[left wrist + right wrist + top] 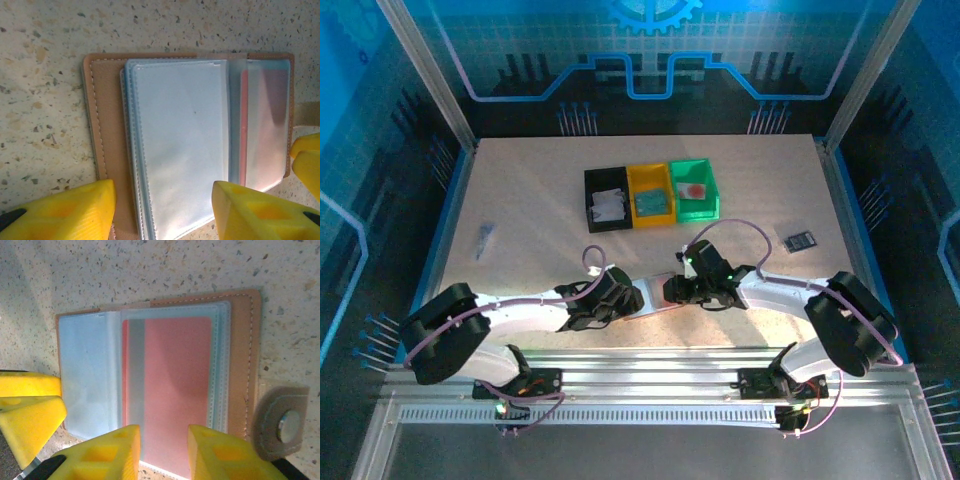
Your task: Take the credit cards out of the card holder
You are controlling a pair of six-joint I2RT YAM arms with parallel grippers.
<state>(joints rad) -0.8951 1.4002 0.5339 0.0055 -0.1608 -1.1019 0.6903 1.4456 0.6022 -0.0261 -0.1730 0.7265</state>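
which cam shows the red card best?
Right wrist: the red card sits mid-frame, almost whole, under a clear pocket. Left wrist gives a partly covered strip at the right. Top external: too small to tell.

Cam layout: 1 fixed overview, 2 wrist close-ups, all 3 overlapping on the card holder point(653, 297).
Top external: high, behind the arm bases, tilted down and forward, far enough to take in the whole table point(520, 200); card holder small between left gripper point(625, 298) and right gripper point(678, 290). Left wrist: very near, looking straight down, left fingers point(65, 212) at the bottom edge, card holder between and ahead of the jaws, right fingers point(306, 155) off to the jaws' right. Right wrist: same pose, same way up, left fingers off to its jaws' left.
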